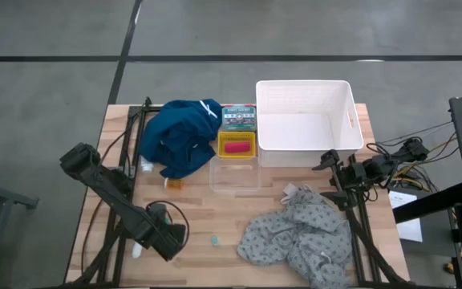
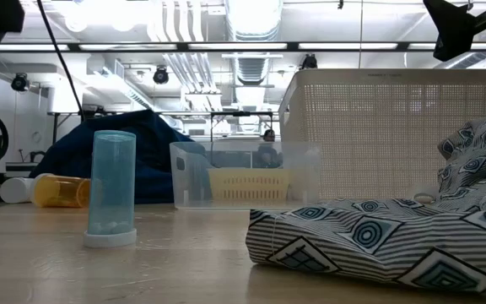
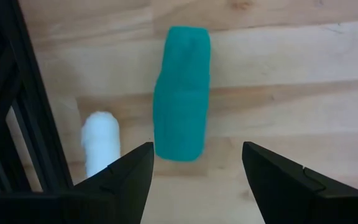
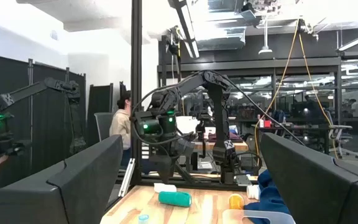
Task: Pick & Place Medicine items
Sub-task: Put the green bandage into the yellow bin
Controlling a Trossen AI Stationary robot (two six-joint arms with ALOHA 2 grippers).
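Wooden table [image 1: 215,210] carries the medicine items, with two cloths and some boxes around them. Left gripper [image 3: 196,152] hangs at about 8 o'clock of the table, near the front edge. Its fingers are spread apart and hold nothing. In the left wrist view a green tube [image 3: 181,93] lies flat on the wood just past the fingertips, and a white tube [image 3: 100,142] lies beside it, apart from it. A pale blue tube [image 2: 111,187] stands upright on its cap at about 6 o'clock, between the left gripper and the grey dotted cloth [image 1: 303,237]. An orange bottle [image 1: 175,184] lies at 9 o'clock, just beside the dark blue cloth [image 1: 179,136]. A red item [image 1: 236,148] rests in the small yellow basket [image 1: 237,136] at 12 o'clock, next to the white basket [image 1: 303,96]. Right gripper [image 4: 191,140] waits at 3 o'clock, released and empty, its fingers wide apart.
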